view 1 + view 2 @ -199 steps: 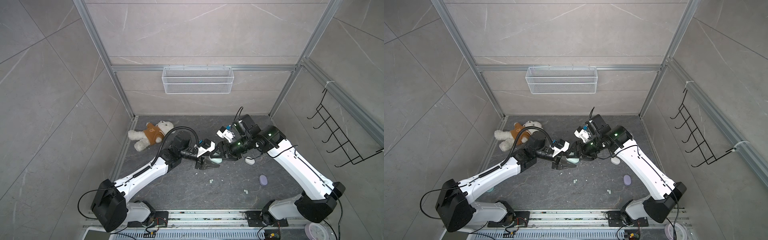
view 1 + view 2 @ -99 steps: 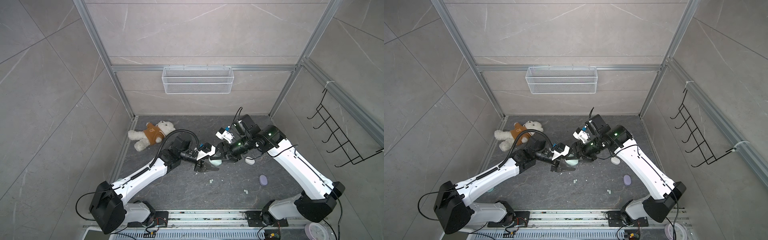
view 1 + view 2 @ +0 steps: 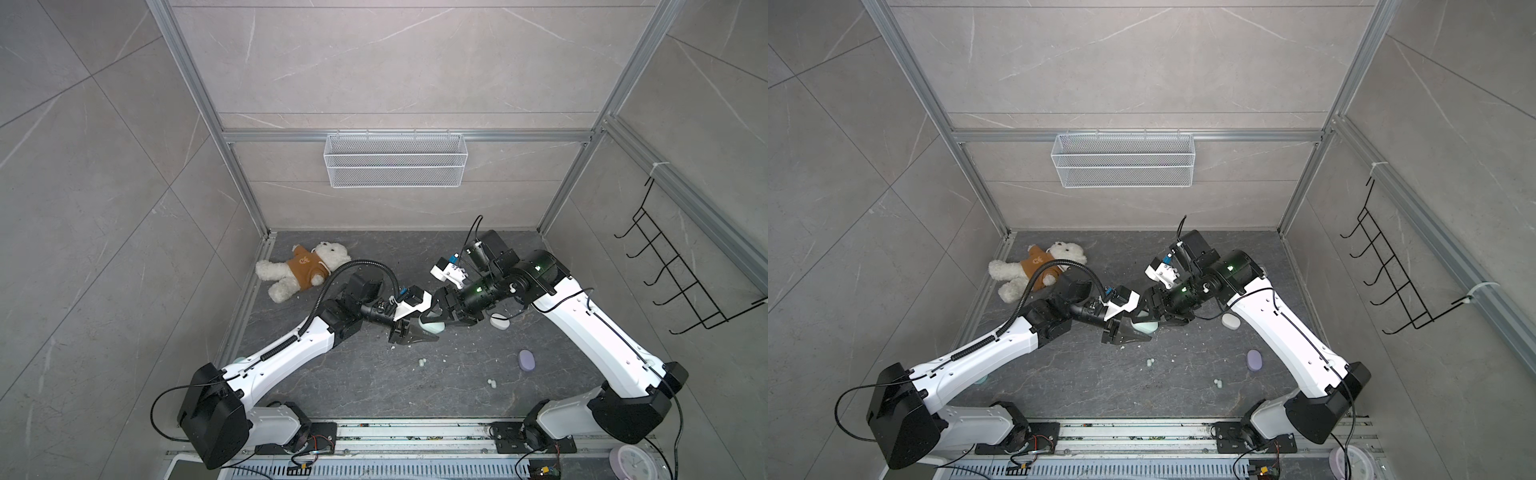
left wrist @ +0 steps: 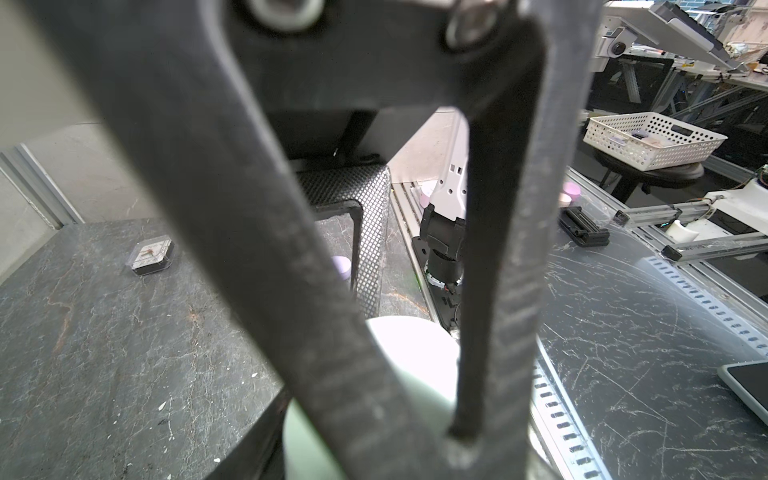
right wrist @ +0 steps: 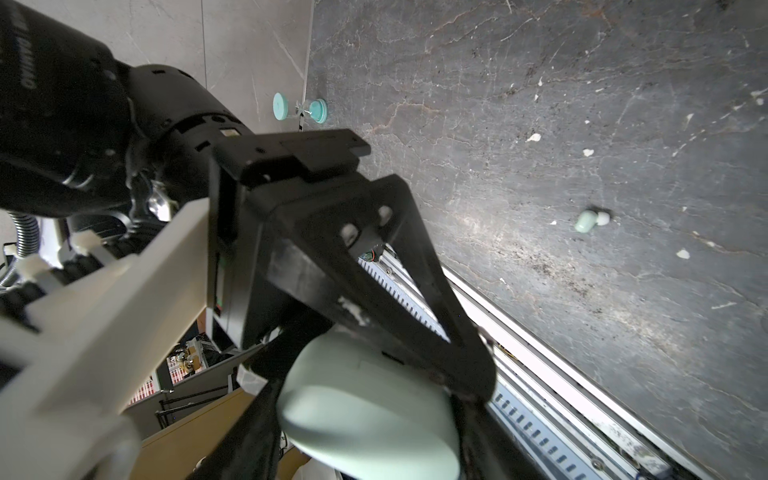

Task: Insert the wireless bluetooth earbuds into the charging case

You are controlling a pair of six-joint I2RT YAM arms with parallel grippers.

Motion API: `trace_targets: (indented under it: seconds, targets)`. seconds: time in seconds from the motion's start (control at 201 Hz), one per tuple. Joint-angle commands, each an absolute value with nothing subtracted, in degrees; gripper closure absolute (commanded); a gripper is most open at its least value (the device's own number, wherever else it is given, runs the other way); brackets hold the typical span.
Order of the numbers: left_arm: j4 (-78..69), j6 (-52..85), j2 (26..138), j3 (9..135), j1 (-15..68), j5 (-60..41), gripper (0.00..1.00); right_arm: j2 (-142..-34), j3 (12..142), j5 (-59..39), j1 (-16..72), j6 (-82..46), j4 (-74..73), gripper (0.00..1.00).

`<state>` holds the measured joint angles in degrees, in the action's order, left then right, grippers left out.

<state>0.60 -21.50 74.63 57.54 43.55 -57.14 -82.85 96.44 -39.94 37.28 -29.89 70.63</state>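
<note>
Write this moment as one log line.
right gripper: holding mint charging case | left gripper: at case, grip unclear | mint earbuds: lying loose

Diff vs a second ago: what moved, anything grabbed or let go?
The left gripper shifted slightly toward the near metal rail, tips at the mint-green oval charging case. No new grasp or release visible. Unchanged: right gripper clamped on that case; lilac oval case, white oval case, loose mint-green earbuds and plush teddy bear where they were.

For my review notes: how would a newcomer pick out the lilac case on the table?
Find the right arm's white forearm in a top view. Beside it, on the dark table, lies the lilac case. The white case further back is paler; the mint earbuds in front are far smaller.
</note>
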Motion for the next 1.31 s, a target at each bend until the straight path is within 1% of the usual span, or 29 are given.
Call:
trace_targets:
  seconds: [0.0,0.687,0.776,0.995,1.309]
  targets:
    - [-1.8,-21.4,72.9,59.5,44.2,-58.6,0.47,-83.3,98.3,-38.4,37.4,-28.3,72.8,0.49]
    - [-2.8,-19.3,73.1,59.9,44.1,-57.5,0.46,-83.8,98.4,-38.3,37.3,-29.7,70.8,0.5]
    - [-2.8,-19.2,73.1,59.9,44.1,-57.6,0.48,-83.8,98.5,-38.2,37.4,-29.9,70.7,0.51]
    - [-2.8,-19.1,73.1,60.1,44.1,-57.7,0.57,-83.8,98.3,-38.4,37.3,-30.4,70.2,0.51]
    - [-2.6,-18.8,73.1,60.3,44.1,-57.9,0.63,-83.7,98.2,-38.2,37.4,-30.9,69.8,0.51]
